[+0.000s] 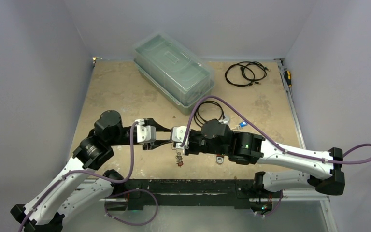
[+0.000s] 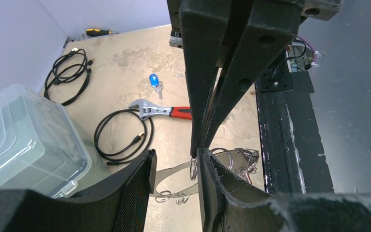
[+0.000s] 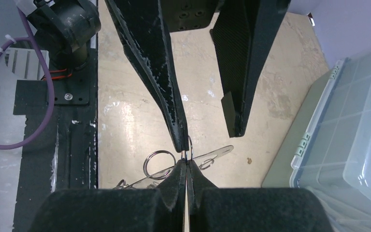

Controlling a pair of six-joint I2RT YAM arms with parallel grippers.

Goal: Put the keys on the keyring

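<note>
My right gripper (image 3: 187, 162) is shut on a small split ring of the keyring (image 3: 214, 153), a thin silvery strip fringed with rings, and holds it above the table. In the top view the right gripper (image 1: 176, 144) meets my left gripper (image 1: 166, 136) tip to tip. Small keys (image 1: 178, 158), one with a red tag, hang below them. My left gripper (image 2: 175, 159) is open. One of its fingers (image 3: 173, 116) touches the held ring; the other stands apart. A blue-tagged key (image 2: 154, 81) lies on the table beyond the wrench and also shows in the top view (image 1: 242, 124).
A red-handled wrench (image 2: 162, 111) lies under the right arm. A clear lidded bin (image 1: 174, 72) stands at the back. Black coiled cables (image 1: 245, 73) (image 1: 208, 112) lie behind and right of the grippers. A screwdriver (image 1: 288, 77) lies by the right wall. The black front rail (image 2: 290, 135) is close.
</note>
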